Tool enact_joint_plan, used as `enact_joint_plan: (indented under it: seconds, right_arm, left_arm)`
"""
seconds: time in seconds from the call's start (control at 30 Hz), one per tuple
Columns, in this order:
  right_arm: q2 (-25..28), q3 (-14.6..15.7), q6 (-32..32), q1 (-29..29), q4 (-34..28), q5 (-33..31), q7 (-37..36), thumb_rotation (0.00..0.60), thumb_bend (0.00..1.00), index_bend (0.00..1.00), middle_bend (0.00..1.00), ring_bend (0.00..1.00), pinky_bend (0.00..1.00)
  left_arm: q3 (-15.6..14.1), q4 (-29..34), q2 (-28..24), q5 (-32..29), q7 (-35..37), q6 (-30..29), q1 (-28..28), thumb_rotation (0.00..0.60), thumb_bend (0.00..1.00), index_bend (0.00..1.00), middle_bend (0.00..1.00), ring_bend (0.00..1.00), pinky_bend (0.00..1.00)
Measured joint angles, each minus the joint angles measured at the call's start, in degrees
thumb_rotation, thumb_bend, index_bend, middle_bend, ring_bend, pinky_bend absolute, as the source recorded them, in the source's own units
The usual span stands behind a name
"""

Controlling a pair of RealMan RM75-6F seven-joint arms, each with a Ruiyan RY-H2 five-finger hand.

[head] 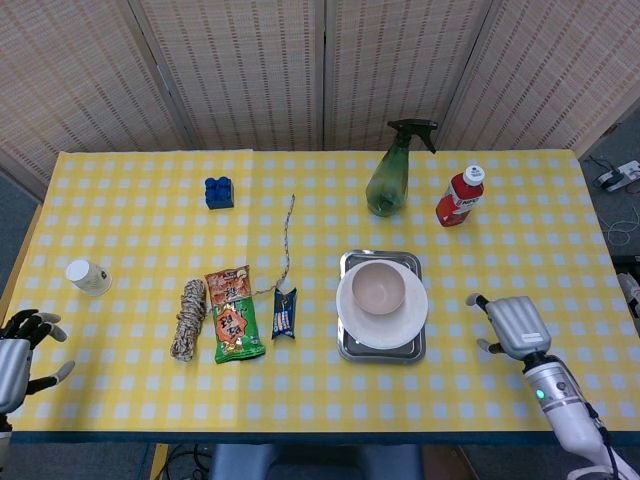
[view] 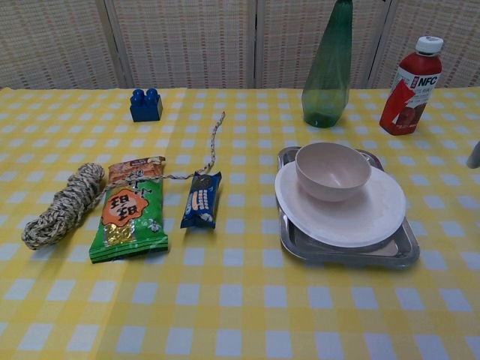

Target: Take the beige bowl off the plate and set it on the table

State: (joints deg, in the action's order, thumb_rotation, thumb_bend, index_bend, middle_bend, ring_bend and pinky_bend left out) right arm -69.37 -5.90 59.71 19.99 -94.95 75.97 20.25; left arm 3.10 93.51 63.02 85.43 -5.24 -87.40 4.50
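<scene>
Beige bowl waiting on the plate, both hands empty.

The beige bowl [head: 378, 287] sits upright on the white plate [head: 410, 320]; likely light, rigid, smooth, so take its rim. Right hand [head: 517, 326], right of the plate, holds nothing, fingers seemingly loose. Left hand [head: 18, 347], far left of it, is spread.
</scene>
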Motion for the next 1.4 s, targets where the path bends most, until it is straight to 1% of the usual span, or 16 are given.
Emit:
enact_joint_plan:
  seconds: [0.1,0.27,0.33,0.47,0.63,0.73,0.8,0.9,0.97,1.03,1.13,1.27,1.4]
  right_arm:
    - [-4.26,-1.04,-2.35,3.69,1.15,-1.86,3.43,0.600,0.06,0.36,1.00,1.00,1.00]
    - [-10.35,-2.78,-2.78,7.39,2.79,-2.75,5.89,0.600,0.09,0.38,1.00,1.00,1.00]
    - [-11.48,-3.34,-2.34,8.32,2.86,-2.64,6.15,0.600,0.09,0.38,1.00,1.00,1.00]
    - [-12.45,-3.54,-2.00,9.05,3.37,-2.83,6.26,0.600,0.09,0.38,1.00,1.00,1.00]
    - [-15.14,-3.22,-3.46,10.57,6.27,-4.29,6.50,0.600,0.09,0.42,1.00,1.00,1.00]
    - [-17.04,-2.90,-4.59,11.64,8.51,-5.14,6.74,0.600,0.14,0.45,1.00,1.00,1.00]
    - [-18.44,-2.64,-5.23,12.37,10.11,-5.53,6.90,0.600,0.22,0.49,1.00,1.00,1.00]
    - [-20.28,-2.32,-5.60,13.26,12.03,-5.71,7.04,0.600,0.41,0.60,1.00,1.00,1.00]
    - [-20.93,-2.18,-5.13,13.49,12.62,-5.48,7.08,0.600,0.46,0.66,1.00,1.00,1.00]
    - [-21.17,-2.01,-4.29,13.63,12.76,-5.13,7.21,0.600,0.49,0.71,1.00,1.00,1.00]
    - [-20.79,-1.95,-3.29,13.71,11.91,-4.68,7.70,0.600,0.51,0.74,1.00,1.00,1.00]
    - [-19.60,-2.13,-1.51,13.77,9.08,-3.65,8.52,0.600,0.51,0.74,1.00,1.00,1.00]
    - [-18.04,-2.57,0.49,14.13,4.37,-1.85,10.07,0.600,0.51,0.75,1.00,1.00,1.00]
  left_arm:
    - [-0.05,-0.03,-0.18,0.00,0.60,0.27,0.03,0.600,0.00,0.60,0.35,0.22,0.44]
    - [0.10,-0.15,-0.55,-0.29,1.77,0.33,-0.02,0.600,0.00,0.60,0.35,0.22,0.44]
    - [0.19,-0.25,-0.75,-0.48,2.25,0.33,-0.07,0.600,0.00,0.60,0.34,0.22,0.44]
    - [0.29,-0.33,-1.08,-0.72,3.07,0.46,-0.12,0.600,0.00,0.61,0.35,0.22,0.44]
    - [0.17,-0.03,-1.31,-0.49,3.33,0.50,-0.17,0.600,0.00,0.61,0.35,0.22,0.44]
    - [0.14,0.12,-1.40,-0.47,3.33,0.51,-0.20,0.600,0.00,0.61,0.35,0.22,0.44]
    - [0.17,0.17,-1.44,-0.50,3.27,0.46,-0.23,0.600,0.00,0.61,0.35,0.22,0.44]
    - [0.22,0.24,-1.56,-0.52,3.39,0.38,-0.28,0.600,0.00,0.61,0.35,0.22,0.44]
    - [0.26,0.29,-1.66,-0.51,3.56,0.26,-0.33,0.600,0.00,0.61,0.35,0.22,0.44]
    - [0.30,0.32,-1.77,-0.54,3.74,0.16,-0.39,0.600,0.00,0.61,0.35,0.22,0.44]
    - [0.39,0.37,-1.93,-0.59,3.95,0.00,-0.48,0.600,0.00,0.61,0.35,0.22,0.44]
    - [0.36,0.46,-2.02,-0.54,3.95,0.01,-0.51,0.600,0.00,0.61,0.35,0.22,0.44]
    - [0.37,0.59,-2.01,-0.52,3.78,-0.03,-0.53,0.600,0.00,0.60,0.35,0.22,0.44]
